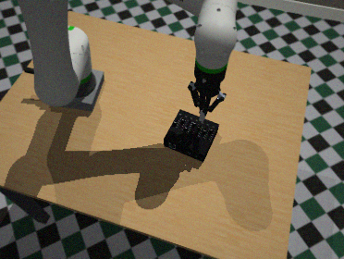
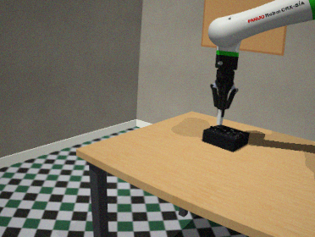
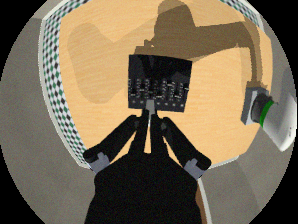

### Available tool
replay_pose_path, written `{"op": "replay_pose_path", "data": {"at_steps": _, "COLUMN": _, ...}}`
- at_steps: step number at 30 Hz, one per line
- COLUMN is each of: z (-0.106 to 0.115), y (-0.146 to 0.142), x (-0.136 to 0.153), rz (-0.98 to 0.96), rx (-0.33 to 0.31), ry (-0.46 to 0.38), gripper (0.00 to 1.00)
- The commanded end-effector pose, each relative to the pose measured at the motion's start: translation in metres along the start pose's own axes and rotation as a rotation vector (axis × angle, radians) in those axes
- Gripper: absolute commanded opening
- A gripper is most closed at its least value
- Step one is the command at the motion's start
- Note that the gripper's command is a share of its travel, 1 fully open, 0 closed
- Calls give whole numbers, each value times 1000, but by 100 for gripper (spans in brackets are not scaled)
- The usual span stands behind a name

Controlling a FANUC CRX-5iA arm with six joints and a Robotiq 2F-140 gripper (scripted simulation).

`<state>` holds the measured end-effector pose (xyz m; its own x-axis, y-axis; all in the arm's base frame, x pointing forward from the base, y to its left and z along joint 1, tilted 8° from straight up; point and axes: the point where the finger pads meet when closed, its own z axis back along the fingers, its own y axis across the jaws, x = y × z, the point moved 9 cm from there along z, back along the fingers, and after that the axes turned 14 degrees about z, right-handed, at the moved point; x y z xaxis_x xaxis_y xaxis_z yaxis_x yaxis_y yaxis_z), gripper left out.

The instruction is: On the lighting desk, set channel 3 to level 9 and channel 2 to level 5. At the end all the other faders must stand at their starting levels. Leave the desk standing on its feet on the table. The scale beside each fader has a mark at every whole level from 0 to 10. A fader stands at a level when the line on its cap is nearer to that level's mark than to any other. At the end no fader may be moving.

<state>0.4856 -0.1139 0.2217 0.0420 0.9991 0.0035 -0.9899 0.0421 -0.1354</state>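
The lighting desk (image 1: 190,137) (image 2: 225,137) (image 3: 160,82) is a small black box with several faders, standing on its feet near the middle of the wooden table (image 1: 259,106) (image 2: 169,165). My gripper (image 1: 202,117) (image 2: 219,122) (image 3: 150,105) is shut on a thin light-grey stick. It points straight down, the stick's tip right at the desk's top near the far edge of the fader rows. The fader caps are too small to read their levels.
The robot's grey base (image 1: 85,94) (image 3: 256,106) stands on the table's left part. The table edges drop to a checkered floor (image 1: 319,153) (image 2: 51,199). A wall stands behind the table (image 2: 178,59).
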Motion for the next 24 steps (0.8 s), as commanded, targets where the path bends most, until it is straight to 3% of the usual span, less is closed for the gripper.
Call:
{"op": "replay_pose_path", "data": {"at_steps": 1, "z": -2, "y": 0, "x": 0, "rz": 0, "rx": 0, "ry": 0, "gripper": 0}}
{"op": "replay_pose_path", "data": {"at_steps": 24, "z": -16, "y": 0, "x": 0, "rz": 0, "rx": 0, "ry": 0, "gripper": 0}}
